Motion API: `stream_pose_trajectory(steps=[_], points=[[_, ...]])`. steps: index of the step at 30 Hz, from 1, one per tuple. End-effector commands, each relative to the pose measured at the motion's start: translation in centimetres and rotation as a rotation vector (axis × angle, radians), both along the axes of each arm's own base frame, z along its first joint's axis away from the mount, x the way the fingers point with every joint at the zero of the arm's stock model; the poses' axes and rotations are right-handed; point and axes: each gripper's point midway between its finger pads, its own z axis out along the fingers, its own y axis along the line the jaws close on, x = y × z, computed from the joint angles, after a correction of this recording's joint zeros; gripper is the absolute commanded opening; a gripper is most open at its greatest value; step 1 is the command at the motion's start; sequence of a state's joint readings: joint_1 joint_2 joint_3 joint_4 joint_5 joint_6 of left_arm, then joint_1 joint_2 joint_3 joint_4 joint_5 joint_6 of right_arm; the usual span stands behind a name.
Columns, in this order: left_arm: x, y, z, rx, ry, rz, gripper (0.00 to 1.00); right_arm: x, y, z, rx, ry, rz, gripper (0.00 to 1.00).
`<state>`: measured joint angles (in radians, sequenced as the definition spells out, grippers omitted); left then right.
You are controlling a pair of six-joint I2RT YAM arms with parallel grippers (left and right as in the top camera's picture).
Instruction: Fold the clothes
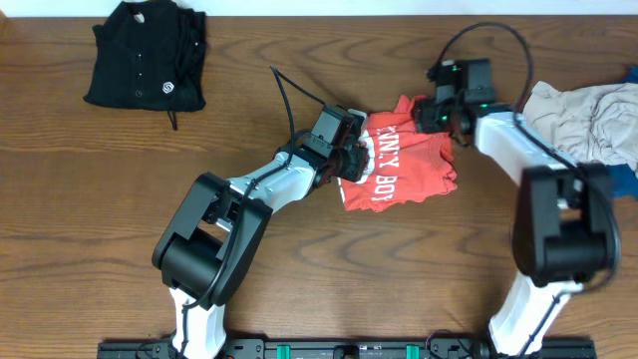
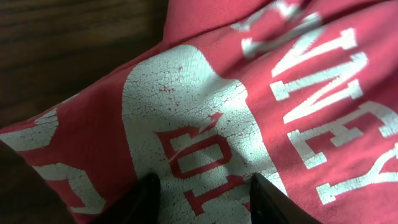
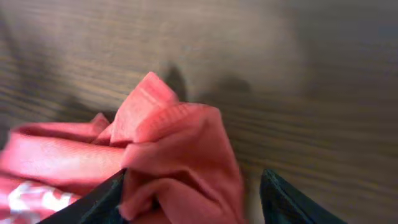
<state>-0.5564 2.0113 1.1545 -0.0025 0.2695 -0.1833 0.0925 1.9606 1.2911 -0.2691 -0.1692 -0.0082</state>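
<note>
The red-orange T-shirt [image 1: 399, 165] with white lettering lies crumpled at the middle of the table. My left gripper [image 1: 357, 158] rests at its left edge. In the left wrist view the jaws [image 2: 205, 193] stand apart over the printed fabric [image 2: 205, 106], with cloth lying flat beneath them and nothing pinched. My right gripper [image 1: 436, 115] is at the shirt's top right corner. Its jaws [image 3: 193, 186] are open around a bunched fold of the shirt [image 3: 174, 143]; the fold touches the left finger and a gap shows beside the right one.
A folded black buttoned shirt [image 1: 148, 55] lies at the back left. A pile of pale grey and beige pieces [image 1: 588, 120], with a blue one [image 1: 630, 75] behind, sits at the right edge. Brown wooden table [image 1: 90, 199] all around.
</note>
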Motion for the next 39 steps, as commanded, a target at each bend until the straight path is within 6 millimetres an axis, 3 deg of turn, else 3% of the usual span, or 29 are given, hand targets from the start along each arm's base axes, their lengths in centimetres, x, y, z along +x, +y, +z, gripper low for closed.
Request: stream_pose_trajectory(steps=[1, 4, 8, 12, 17, 21, 27, 31, 39], points=[[-0.7, 3.3, -2.6, 0.104, 0.055, 0.077, 0.48, 0.5, -0.6, 10.7, -0.008, -0.214, -0.027, 0.61], [-0.8, 3.3, -0.8, 0.103, 0.034, 0.061, 0.48, -2.3, -0.1, 14.5, 0.001, -0.227, -0.006, 0.61], [-1.3, 3.6, 2.1, 0.095, 0.015, 0.056, 0.48, -7.3, 3.4, 15.6, 0.108, -0.116, 0.126, 0.61], [-2.0, 3.9, 4.3, 0.09, 0.008, 0.054, 0.48, -11.3, 6.4, 13.8, 0.174, 0.047, 0.225, 0.63], [-3.0, 4.4, 4.0, 0.11, 0.046, 0.051, 0.48, -14.3, 9.0, 9.8, 0.16, 0.189, 0.294, 0.64], [-3.8, 4.2, 3.8, 0.101, 0.081, 0.033, 0.48, -15.5, 9.8, 5.9, 0.151, 0.279, 0.299, 0.64], [-4.3, 3.5, 3.9, 0.057, 0.111, 0.014, 0.48, -15.3, 8.7, 1.5, 0.161, 0.378, 0.22, 0.59], [-4.6, 3.2, 3.4, 0.044, 0.138, 0.016, 0.47, -14.8, 7.4, 0.1, 0.167, 0.412, 0.171, 0.59], [-6.5, 0.5, 2.2, -0.015, 0.203, -0.072, 0.47, -14.2, 4.9, -1.6, 0.175, 0.449, 0.1, 0.64]])
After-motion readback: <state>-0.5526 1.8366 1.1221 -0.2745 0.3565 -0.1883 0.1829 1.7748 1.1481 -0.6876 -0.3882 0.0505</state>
